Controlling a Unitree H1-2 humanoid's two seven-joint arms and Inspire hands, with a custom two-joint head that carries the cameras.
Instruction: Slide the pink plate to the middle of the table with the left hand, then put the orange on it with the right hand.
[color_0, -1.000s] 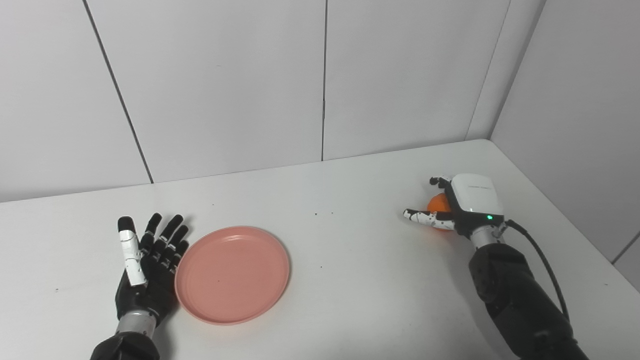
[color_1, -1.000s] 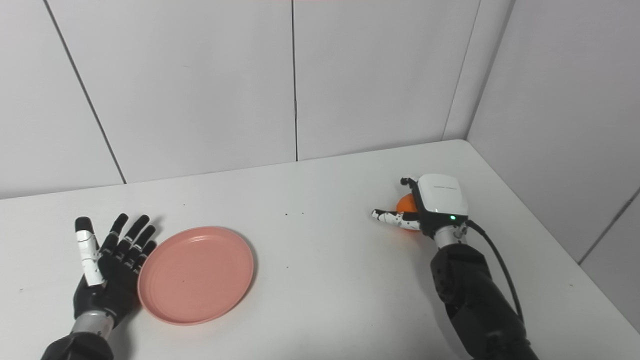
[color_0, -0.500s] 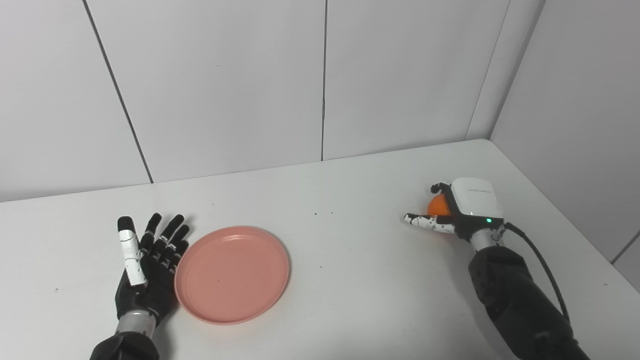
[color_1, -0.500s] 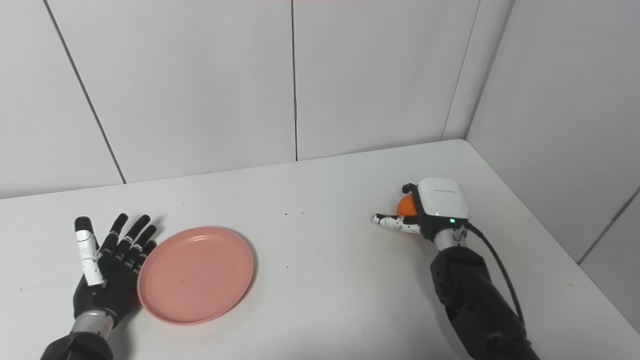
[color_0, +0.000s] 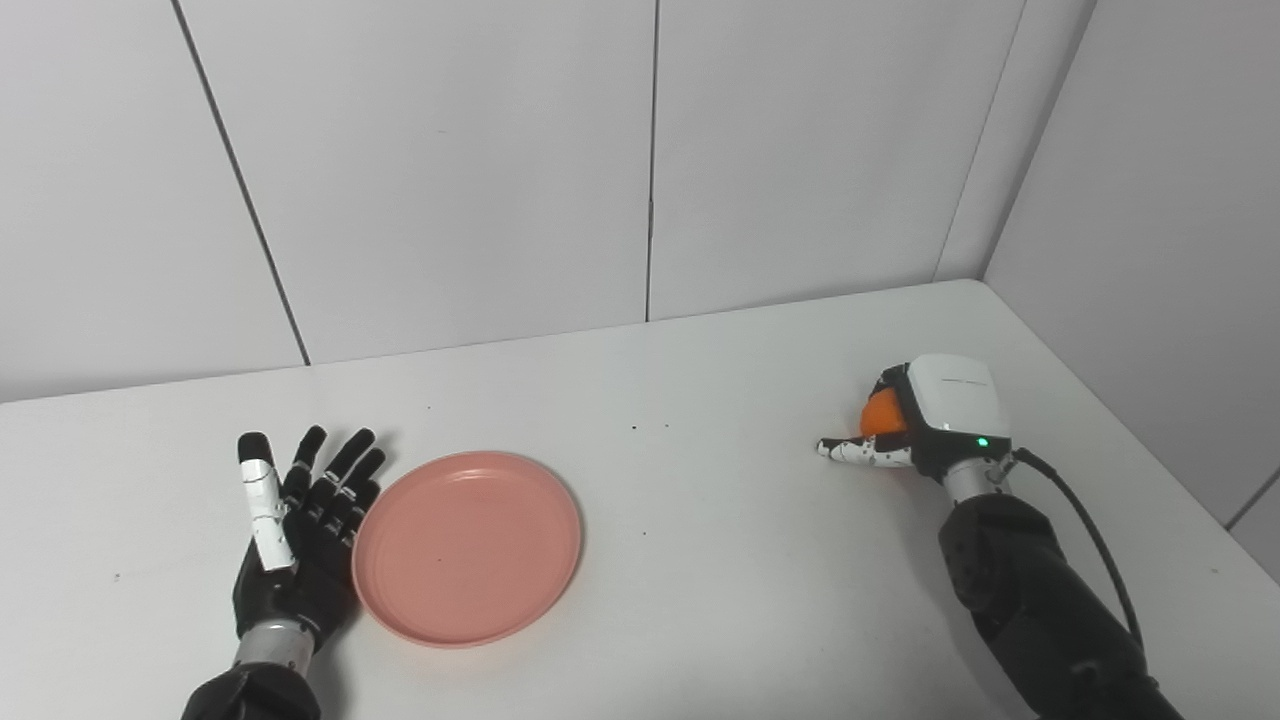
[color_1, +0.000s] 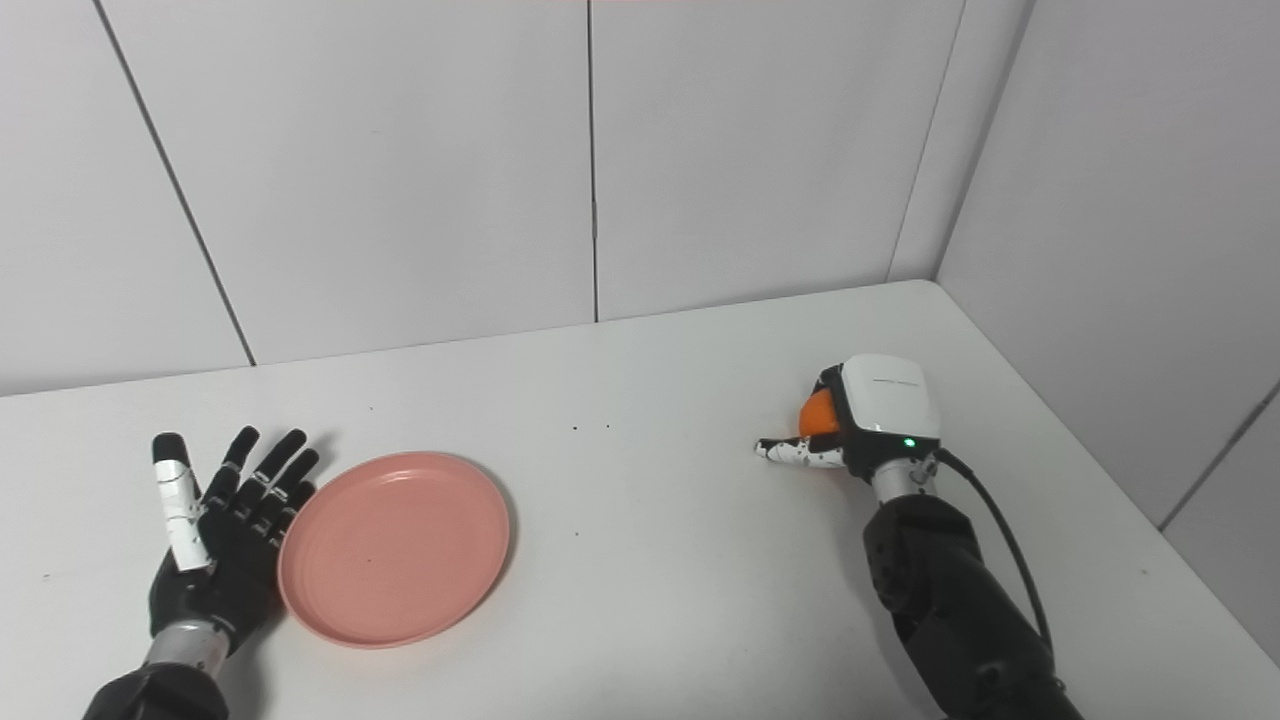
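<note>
1. Here, a shallow round pink plastic plate (color_0: 467, 546) lies flat on the white worktop (color_0: 700, 560), left of centre.
2. It looks light, stiff and smooth, so it should slide easily if pushed at its raised left rim.
3. The black left hand (color_0: 295, 520) lies just beside that rim, fingers spread, holding nothing.
4. Well apart, near the right edge, a small round orange (color_0: 880, 413) sits inside the white-backed right hand (color_0: 925, 420).
5. That hand curls around the fruit, thumb extended; whether the grasp is firm cannot be told.

Matt pink plate (color_0: 467, 548); smooth white table (color_0: 720, 560)
</note>
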